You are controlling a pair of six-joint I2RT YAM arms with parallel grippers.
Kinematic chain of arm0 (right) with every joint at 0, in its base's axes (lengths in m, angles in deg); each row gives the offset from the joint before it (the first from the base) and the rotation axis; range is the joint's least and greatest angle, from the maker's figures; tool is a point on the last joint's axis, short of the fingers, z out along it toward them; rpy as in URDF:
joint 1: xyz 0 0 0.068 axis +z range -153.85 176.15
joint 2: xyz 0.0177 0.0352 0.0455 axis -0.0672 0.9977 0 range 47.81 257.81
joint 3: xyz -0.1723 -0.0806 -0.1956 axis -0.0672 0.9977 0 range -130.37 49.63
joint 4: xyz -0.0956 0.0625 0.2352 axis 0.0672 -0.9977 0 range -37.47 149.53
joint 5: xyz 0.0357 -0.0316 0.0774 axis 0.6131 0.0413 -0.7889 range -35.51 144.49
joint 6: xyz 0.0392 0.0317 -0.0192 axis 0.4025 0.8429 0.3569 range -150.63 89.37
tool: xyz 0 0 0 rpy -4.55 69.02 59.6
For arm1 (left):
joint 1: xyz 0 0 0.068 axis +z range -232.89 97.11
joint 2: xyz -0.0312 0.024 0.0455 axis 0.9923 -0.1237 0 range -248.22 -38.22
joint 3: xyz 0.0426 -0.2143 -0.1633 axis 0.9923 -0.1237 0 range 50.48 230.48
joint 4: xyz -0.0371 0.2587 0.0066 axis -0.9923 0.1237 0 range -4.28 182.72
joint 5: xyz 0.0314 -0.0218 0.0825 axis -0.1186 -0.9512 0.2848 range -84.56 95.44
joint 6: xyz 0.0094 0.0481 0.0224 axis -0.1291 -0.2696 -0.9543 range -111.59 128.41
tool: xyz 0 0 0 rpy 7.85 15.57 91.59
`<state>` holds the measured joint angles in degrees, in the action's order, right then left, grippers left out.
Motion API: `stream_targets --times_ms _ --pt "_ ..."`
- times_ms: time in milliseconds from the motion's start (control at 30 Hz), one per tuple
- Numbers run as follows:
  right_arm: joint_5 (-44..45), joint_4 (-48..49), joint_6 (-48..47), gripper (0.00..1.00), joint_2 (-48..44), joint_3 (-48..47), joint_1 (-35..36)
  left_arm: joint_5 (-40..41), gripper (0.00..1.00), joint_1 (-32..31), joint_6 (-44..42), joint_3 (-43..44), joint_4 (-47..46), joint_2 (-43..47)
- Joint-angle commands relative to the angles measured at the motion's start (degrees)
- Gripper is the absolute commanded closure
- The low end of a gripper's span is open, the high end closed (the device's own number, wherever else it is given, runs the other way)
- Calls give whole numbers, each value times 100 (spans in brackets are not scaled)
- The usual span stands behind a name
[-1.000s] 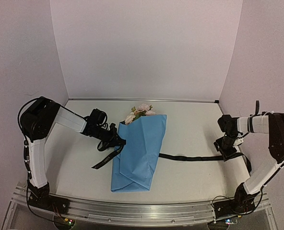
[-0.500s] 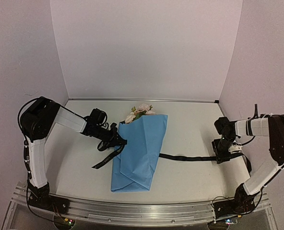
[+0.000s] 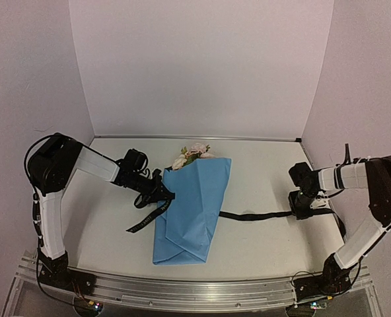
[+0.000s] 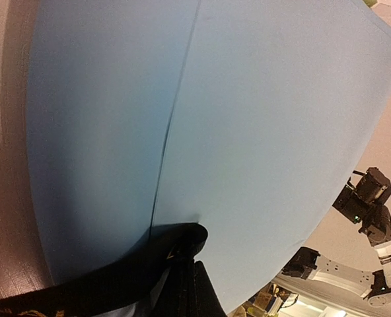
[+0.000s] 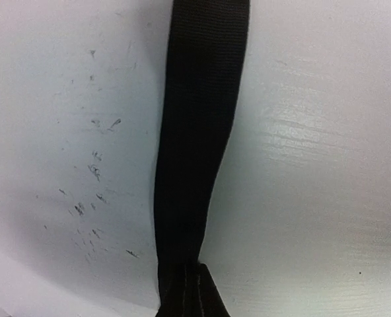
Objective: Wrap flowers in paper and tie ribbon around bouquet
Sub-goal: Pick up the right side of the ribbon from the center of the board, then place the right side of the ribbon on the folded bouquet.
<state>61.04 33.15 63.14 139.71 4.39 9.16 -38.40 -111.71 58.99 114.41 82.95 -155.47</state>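
Black woven ribbon point(image 5: 195, 132) pinched flat in the closed right gripper point(image 3: 298, 205), lying straight across the scuffed white table point(image 5: 327, 165) toward the paper point(image 4: 248, 119). Other end nipped in the closed left gripper point(image 3: 162, 195) at the paper's left edge. Thin, floppy, probably slippery: best gripped flat, near an end. Light blue sheet, smooth, creased, light and springy, folded round the flowers point(image 3: 194, 153). Pale rose heads out at the far end, mid-table.

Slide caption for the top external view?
Left end effector and right end effector each pinch the black ribbon on either side of the blue paper wrapping the flowers.
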Motion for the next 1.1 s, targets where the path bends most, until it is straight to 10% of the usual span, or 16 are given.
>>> stream_targets --times_ms 0,433,1067 --pt "698 -557 -545 100 26 -415 348 11 100 17 -182 378 158 288" --pt "2206 -856 -2676 100 -453 -2123 2073 199 100 -93 -284 694 543 190" --pt "-1010 1149 -4451 100 2029 -4424 3211 390 100 -435 -594 1457 1416 490"
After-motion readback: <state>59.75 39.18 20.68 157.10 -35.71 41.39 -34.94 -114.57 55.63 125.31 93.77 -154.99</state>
